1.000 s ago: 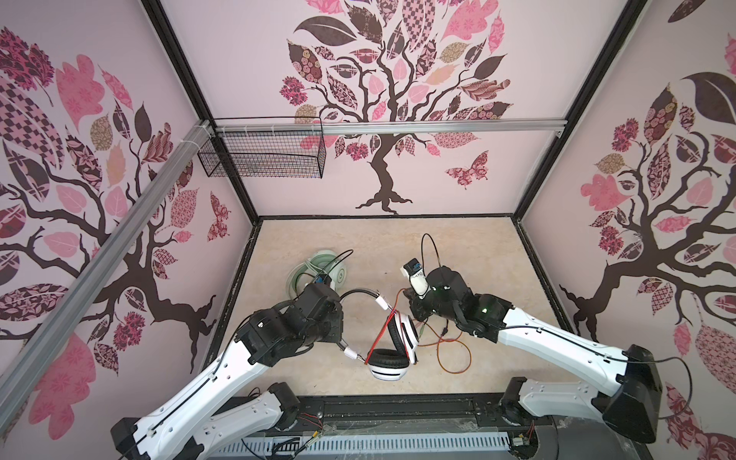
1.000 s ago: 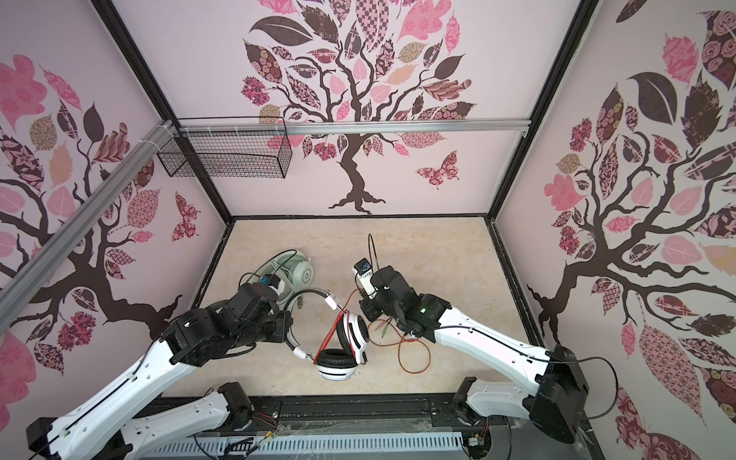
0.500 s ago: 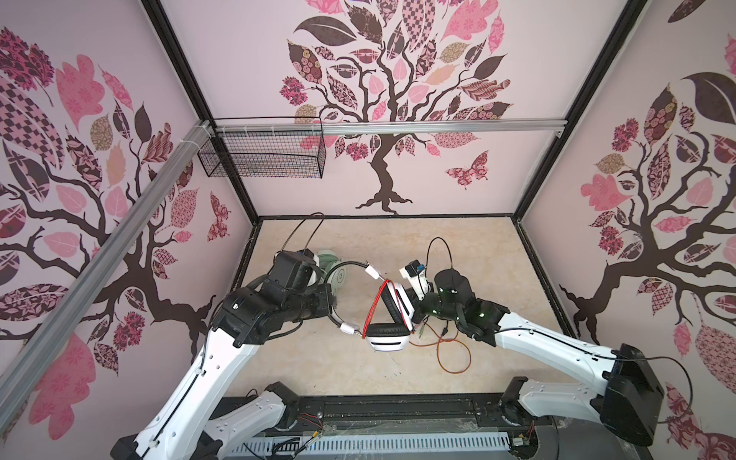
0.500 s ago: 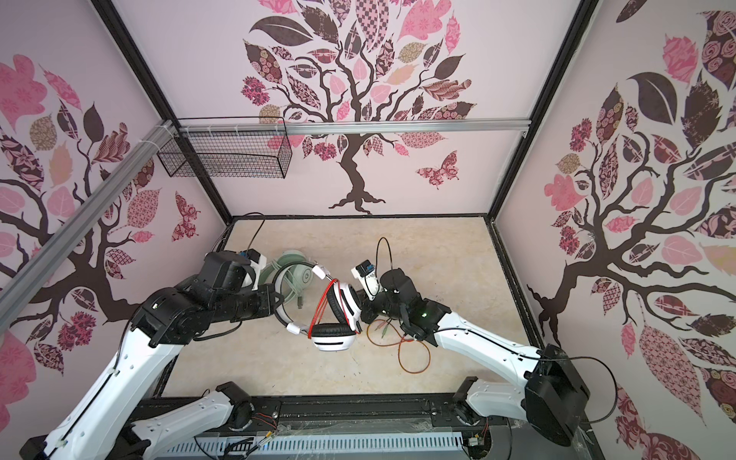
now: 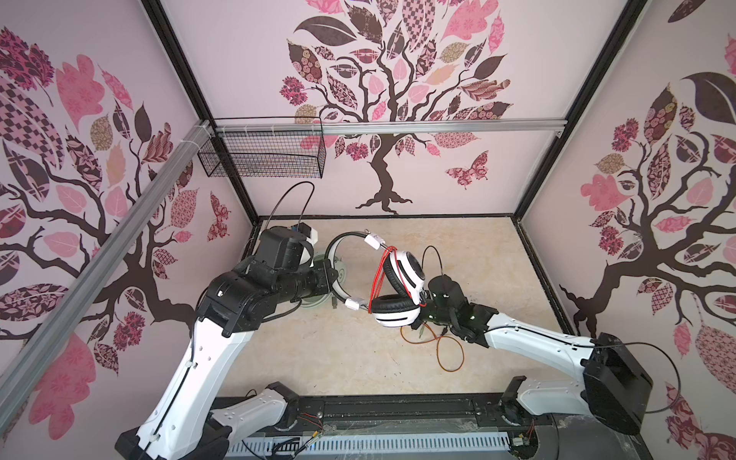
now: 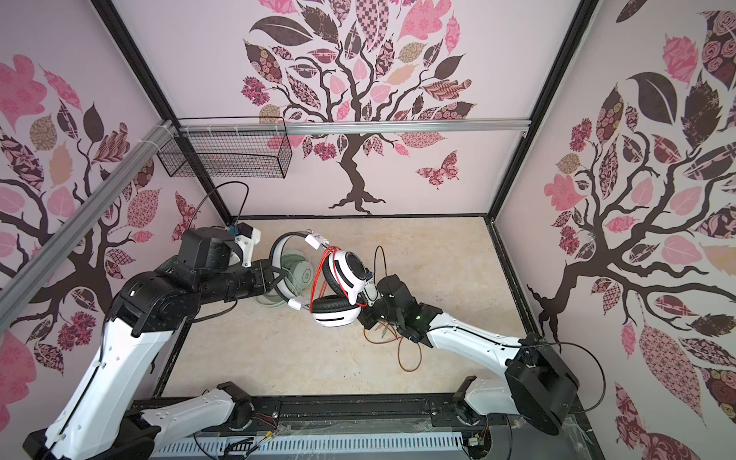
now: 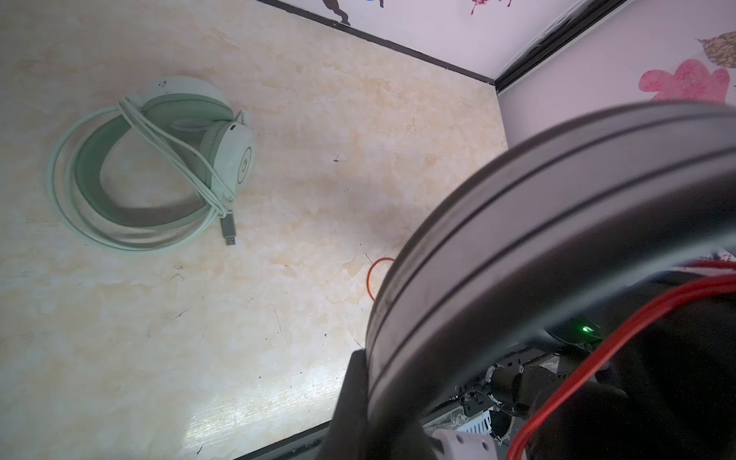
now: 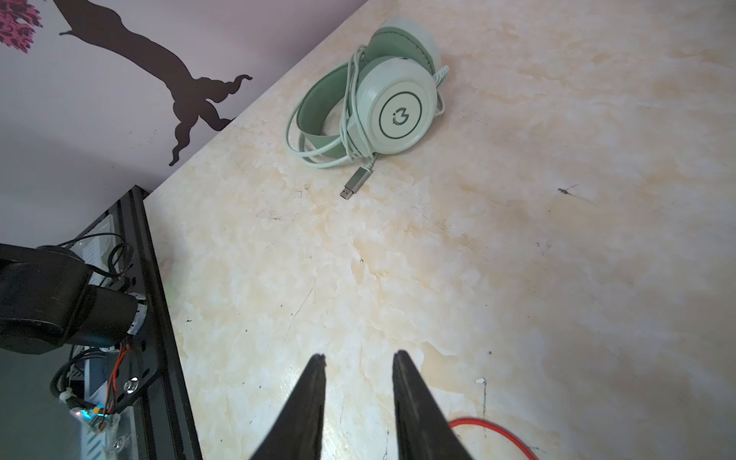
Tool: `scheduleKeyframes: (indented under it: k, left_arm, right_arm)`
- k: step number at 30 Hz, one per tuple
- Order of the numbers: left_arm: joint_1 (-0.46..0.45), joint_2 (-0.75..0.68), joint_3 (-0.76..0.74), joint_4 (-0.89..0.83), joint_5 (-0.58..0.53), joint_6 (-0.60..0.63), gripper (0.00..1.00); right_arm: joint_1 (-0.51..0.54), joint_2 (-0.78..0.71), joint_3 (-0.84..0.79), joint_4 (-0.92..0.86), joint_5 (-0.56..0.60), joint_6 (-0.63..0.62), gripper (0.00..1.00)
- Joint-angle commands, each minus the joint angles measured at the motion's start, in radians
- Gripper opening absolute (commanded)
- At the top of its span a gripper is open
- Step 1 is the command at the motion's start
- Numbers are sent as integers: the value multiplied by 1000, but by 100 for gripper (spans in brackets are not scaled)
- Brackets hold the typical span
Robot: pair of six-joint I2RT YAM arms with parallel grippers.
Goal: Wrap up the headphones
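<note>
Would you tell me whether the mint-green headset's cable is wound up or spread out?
Wound up: the pale green cable loops around the mint-green headset; only its plug lies free.

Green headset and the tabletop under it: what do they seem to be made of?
Green headset: its shell looks like smooth matte plastic with a printed logo; the cushion shows a stitched seam, so probably faux leather; the plug looks like brushed metal. Tabletop: marble-patterned with soft glare, likely laminate rather than stone, though that stays uncertain.
</note>
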Motion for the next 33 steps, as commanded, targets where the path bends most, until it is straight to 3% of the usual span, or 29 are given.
scheduleKeyframes:
  k: [1, 11, 18, 23, 25, 28, 33]
  left_arm:
    - [6, 6, 72, 49, -1, -3, 0]
    - [38, 70, 152, 41, -34, 27, 0]
    - [188, 85, 129, 63, 102, 28, 0]
    - [230, 90, 124, 66, 129, 27, 0]
    - [236, 92, 124, 64, 127, 26, 0]
    - [239, 95, 124, 66, 127, 26, 0]
    - [241, 99, 131, 62, 120, 31, 0]
  right_arm:
    - [-9, 24, -21, 23, 11, 6, 33]
    - [-13, -31, -165, 65, 34, 31, 38]
    - [-17, -120, -293, 75, 54, 47, 40]
    - [-21, -144, -349, 91, 46, 64, 40]
    - [-20, -145, -362, 111, 34, 75, 34]
    - [-20, -142, -371, 132, 19, 86, 15]
    - [-21, -169, -356, 109, 29, 82, 15]
